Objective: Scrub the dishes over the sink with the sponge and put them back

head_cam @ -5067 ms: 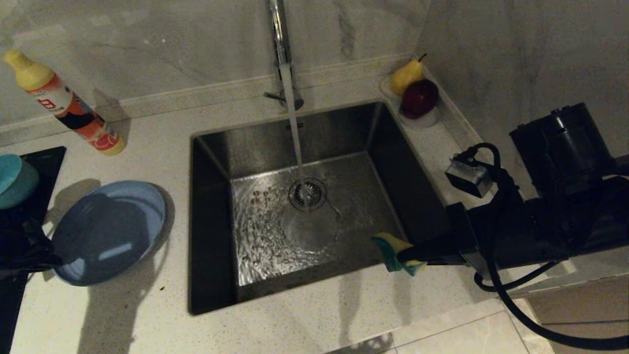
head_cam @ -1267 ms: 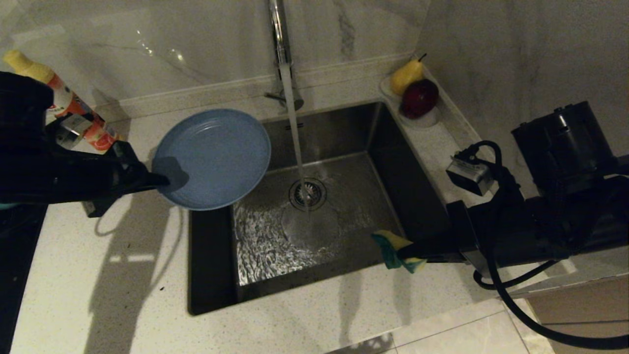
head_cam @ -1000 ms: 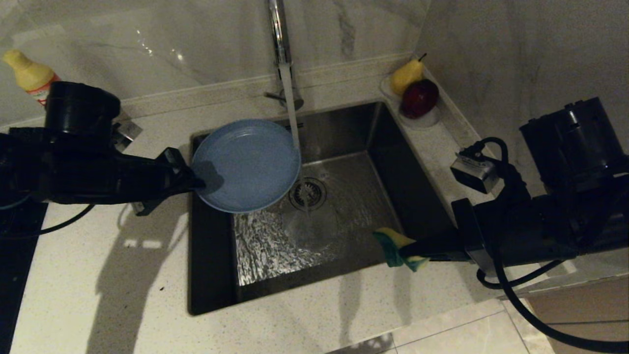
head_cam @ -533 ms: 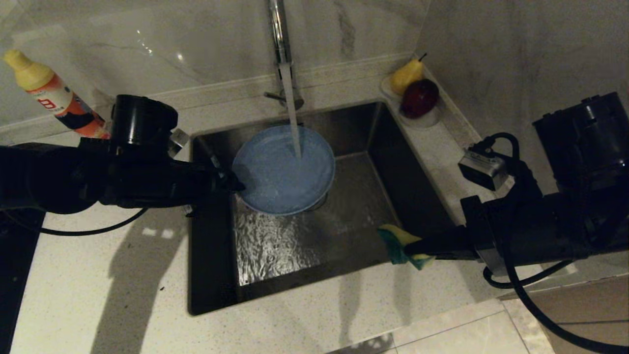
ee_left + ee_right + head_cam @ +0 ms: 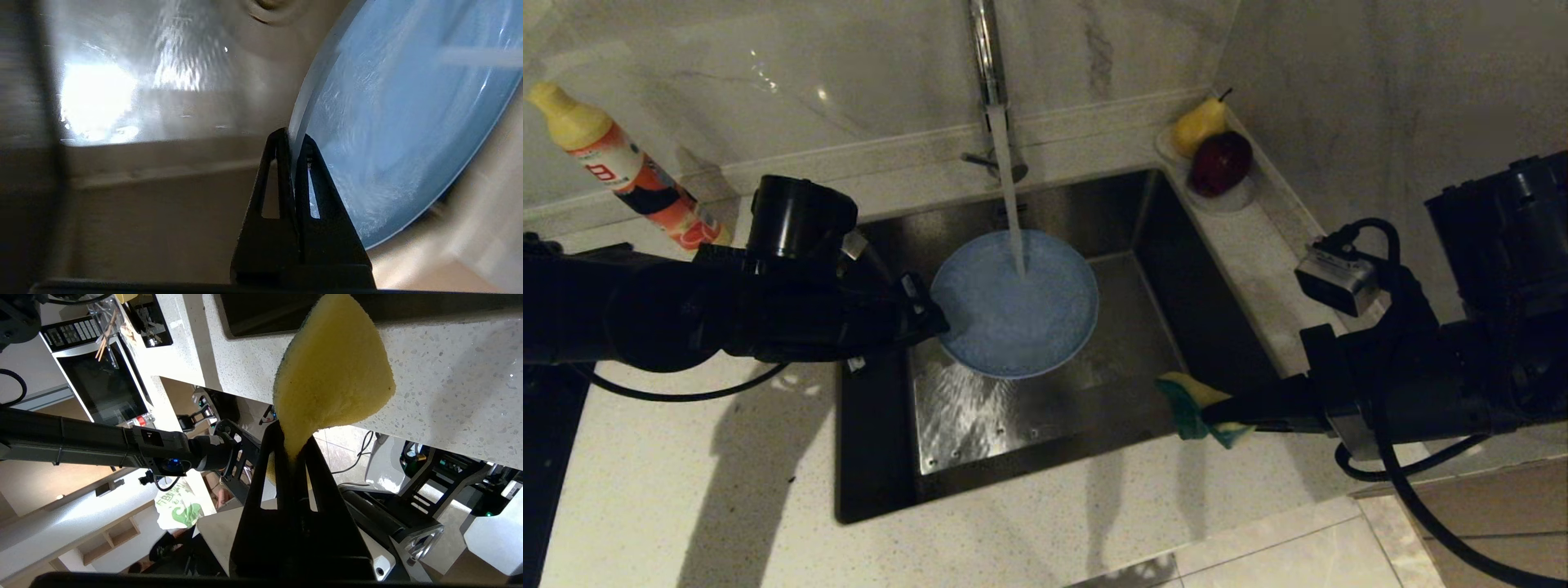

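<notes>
Beside a marble wall, speckled white countertop (image 5: 727, 490) surrounds the sink (image 5: 980, 425).

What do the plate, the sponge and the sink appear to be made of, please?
Plate: smooth slate-blue, probably glazed ceramic or plastic; water sheets across it. Sponge: soft yellow foam, porous and bent where pinched, teal scouring layer. Sink: brushed stainless steel, grey with dull reflections.
</notes>
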